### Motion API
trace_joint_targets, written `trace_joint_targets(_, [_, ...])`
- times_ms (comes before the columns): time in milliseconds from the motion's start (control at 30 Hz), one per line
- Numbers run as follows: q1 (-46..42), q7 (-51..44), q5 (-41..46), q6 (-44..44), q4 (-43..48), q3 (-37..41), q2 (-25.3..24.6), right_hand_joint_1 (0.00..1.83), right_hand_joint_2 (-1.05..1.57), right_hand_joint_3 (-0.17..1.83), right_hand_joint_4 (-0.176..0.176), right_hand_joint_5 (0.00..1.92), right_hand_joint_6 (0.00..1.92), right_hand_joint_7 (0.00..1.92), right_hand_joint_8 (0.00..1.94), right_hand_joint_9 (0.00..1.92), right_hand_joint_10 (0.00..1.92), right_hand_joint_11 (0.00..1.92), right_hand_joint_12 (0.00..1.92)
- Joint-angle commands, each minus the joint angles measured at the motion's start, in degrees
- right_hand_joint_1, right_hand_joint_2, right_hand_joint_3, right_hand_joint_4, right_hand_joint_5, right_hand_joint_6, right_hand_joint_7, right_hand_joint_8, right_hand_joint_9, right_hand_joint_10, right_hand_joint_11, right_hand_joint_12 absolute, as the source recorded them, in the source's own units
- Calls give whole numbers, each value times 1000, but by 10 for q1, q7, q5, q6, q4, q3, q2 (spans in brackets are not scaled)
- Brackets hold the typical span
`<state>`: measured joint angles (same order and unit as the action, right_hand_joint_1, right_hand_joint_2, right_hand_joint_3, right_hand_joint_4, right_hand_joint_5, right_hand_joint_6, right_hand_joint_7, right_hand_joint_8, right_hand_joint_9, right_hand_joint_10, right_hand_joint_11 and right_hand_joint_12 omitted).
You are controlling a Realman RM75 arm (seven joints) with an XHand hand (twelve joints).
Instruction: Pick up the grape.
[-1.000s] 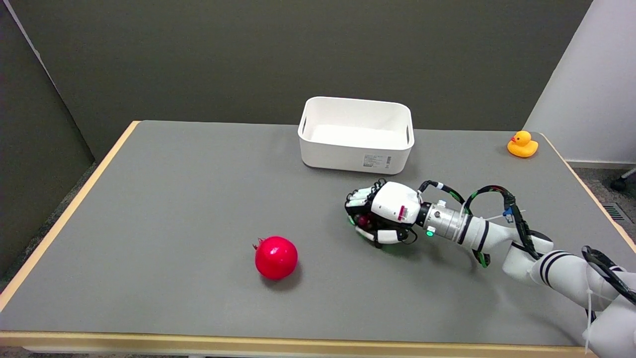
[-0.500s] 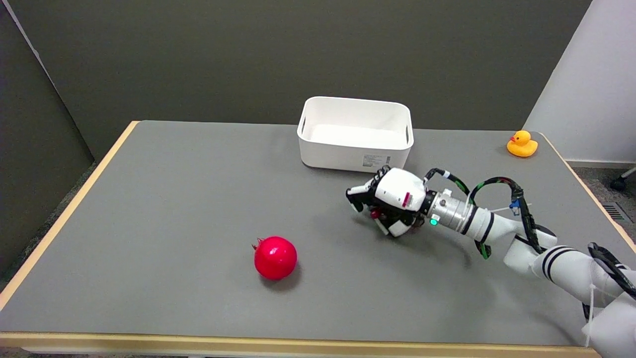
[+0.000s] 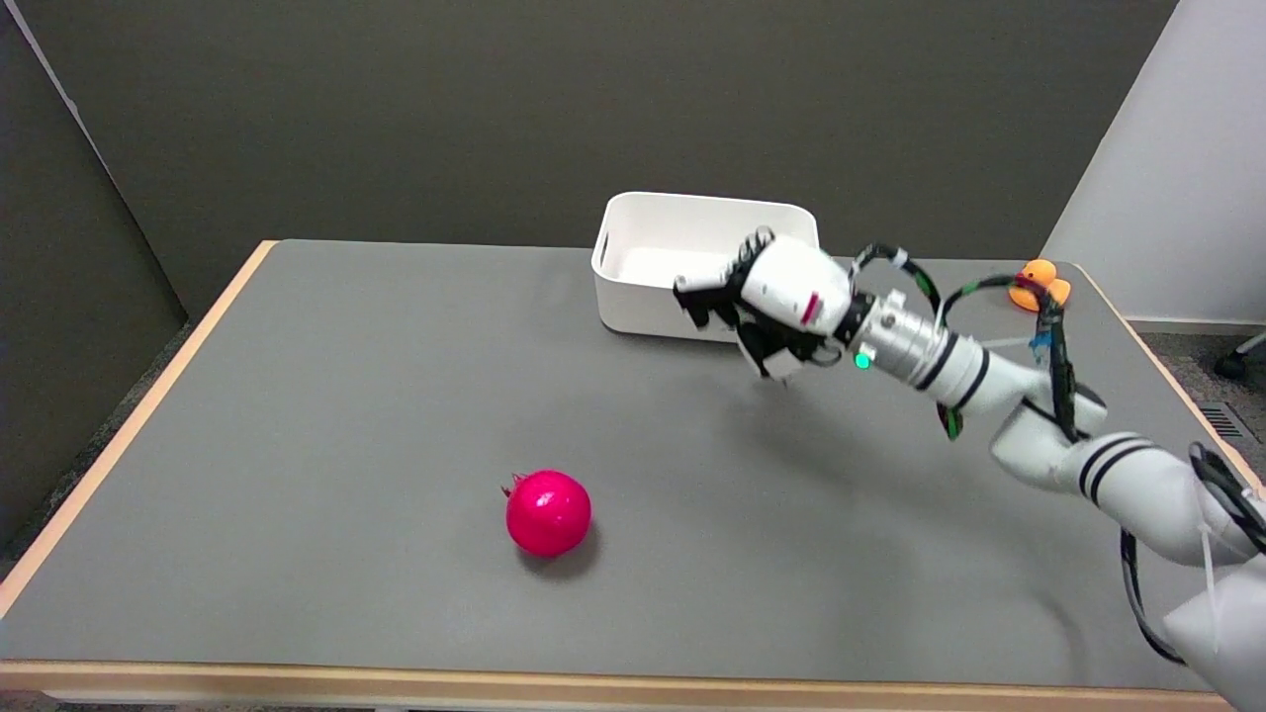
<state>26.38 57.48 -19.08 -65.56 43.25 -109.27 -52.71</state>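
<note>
1. Now your right hand (image 3: 767, 307) sits higher in the frame than half a second ago, lifted off the grey tabletop (image 3: 346, 396) and overlapping the front right of the white bin (image 3: 643, 297) at upper centre.
2. Its fingers curl inward under the glossy white shell. Earlier a small dark-red grape showed inside them; now it is hidden, so you cannot tell from this view whether it is held.
3. Your arm's soft shadow has spread over the matte table surface to the right of centre.
4. Left of centre, the smooth, shiny red pomegranate (image 3: 548, 512), round with a small spiky crown, has stayed put.
5. At upper right, the yellow rubber duck (image 3: 1039, 280) is partly covered by a looping black cable (image 3: 1053, 326).
</note>
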Motion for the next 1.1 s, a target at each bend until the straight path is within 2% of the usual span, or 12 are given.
trace_joint_targets(33, [145, 36, -26, 121, 143, -42, 15, 1608, 364, 1634, 57, 677, 1633, 1093, 1650, 1093, 1921, 1185, 1921])
trace_joint_targets(267, [251, 47, -42, 188, 118, -142, -25, 1606, 370, 1624, 56, 671, 1643, 1090, 1647, 1084, 1921, 1173, 1921])
trace_joint_targets(467, [301, 47, -43, 217, 20, -180, -80, 1593, 416, 1553, 50, 660, 1630, 1042, 1651, 1041, 1921, 1069, 1921])
trace_joint_targets(667, [261, 44, -31, 242, 21, -165, -72, 1577, 477, 1462, 44, 629, 1626, 965, 1663, 1002, 1921, 1013, 1921])
trace_joint_targets(733, [226, 46, -30, 248, 45, -142, -57, 1555, 562, 1322, 34, 590, 1566, 905, 1639, 911, 1921, 864, 1921])
trace_joint_targets(767, [175, 47, -30, 261, 87, -107, -36, 1381, 771, 1134, 33, 517, 1515, 748, 1846, 850, 1921, 696, 1921])
trace_joint_targets(800, [162, 47, -30, 265, 98, -99, -31, 1334, 825, 1087, 32, 498, 1503, 707, 1902, 835, 1921, 653, 1921])
trace_joint_targets(867, [91, 42, -24, 293, 159, -40, -11, 1076, 1198, 503, -165, 446, 1806, 509, 1909, 771, 1921, 530, 1921])
trace_joint_targets(900, [51, 42, -16, 312, 197, 4, 0, 1070, 1227, 436, -176, 448, 1808, 504, 1886, 778, 1921, 493, 1921])
trace_joint_targets(1000, [-59, 27, 13, 345, 262, 104, 8, 1077, 1237, 396, -176, 451, 1790, 511, 1854, 797, 1921, 378, 1921])
trace_joint_targets(1067, [-164, -34, 50, 360, 313, 197, 3, 916, 1211, 367, -42, 526, 1706, 717, 1749, 805, 1921, 203, 1921])
trace_joint_targets(1100, [-189, -51, 59, 364, 325, 218, 0, 878, 1205, 353, -8, 548, 1678, 772, 1706, 811, 1921, 164, 1921])
